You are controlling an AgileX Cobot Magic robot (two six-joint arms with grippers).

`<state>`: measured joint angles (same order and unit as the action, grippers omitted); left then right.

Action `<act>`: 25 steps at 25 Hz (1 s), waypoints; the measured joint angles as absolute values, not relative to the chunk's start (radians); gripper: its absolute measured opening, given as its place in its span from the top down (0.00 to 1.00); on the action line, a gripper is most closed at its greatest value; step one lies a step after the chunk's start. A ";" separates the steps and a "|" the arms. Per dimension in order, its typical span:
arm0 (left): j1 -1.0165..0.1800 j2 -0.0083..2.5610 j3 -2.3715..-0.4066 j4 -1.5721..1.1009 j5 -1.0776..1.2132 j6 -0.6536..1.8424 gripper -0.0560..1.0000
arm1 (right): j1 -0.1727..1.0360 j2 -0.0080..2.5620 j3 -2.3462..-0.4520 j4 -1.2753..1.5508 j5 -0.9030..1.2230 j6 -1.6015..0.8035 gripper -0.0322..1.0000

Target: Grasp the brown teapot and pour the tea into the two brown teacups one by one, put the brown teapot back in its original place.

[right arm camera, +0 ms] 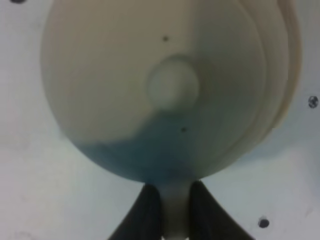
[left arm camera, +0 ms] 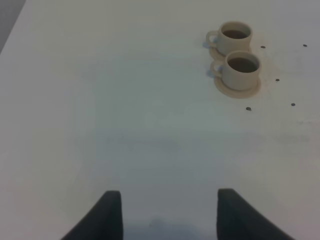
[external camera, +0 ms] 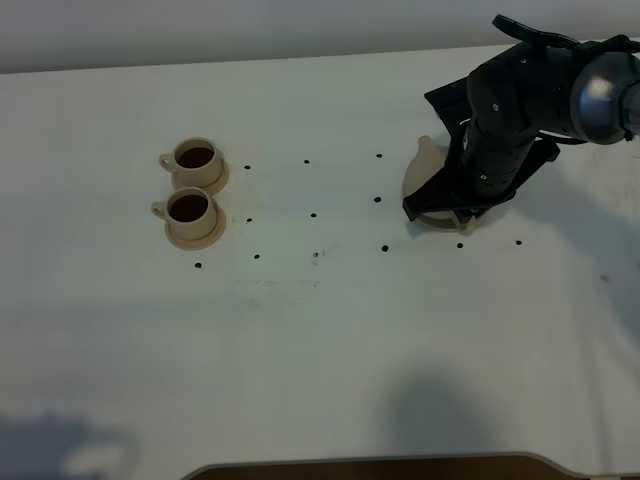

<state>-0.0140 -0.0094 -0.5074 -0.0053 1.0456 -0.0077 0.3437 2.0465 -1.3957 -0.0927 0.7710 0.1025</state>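
The brown teapot is at the right back of the table, mostly hidden under my right arm. In the right wrist view I look down on its lid and knob. My right gripper is shut on the teapot's loop handle; in the high view it sits over the pot. The round saucer shows under the pot, and its rim is offset to one side. The two brown teacups stand on their saucers at the left, both holding dark tea. My left gripper is open and empty, well short of the cups.
Small black dots mark the white table between the cups and the teapot. The table's front edge shows at the bottom of the high view.
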 joint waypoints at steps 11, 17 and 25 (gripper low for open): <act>-0.014 -0.009 -0.507 -0.005 1.046 -0.008 0.51 | 0.344 1.994 -1.447 -0.081 0.864 0.103 0.48; -0.014 -0.009 -0.507 -0.005 1.046 -0.008 0.51 | 0.344 1.888 -1.450 0.022 1.133 0.103 0.43; -0.014 -0.009 -0.507 -0.005 1.046 -0.007 0.51 | 0.400 1.620 -1.299 0.095 1.209 0.056 0.42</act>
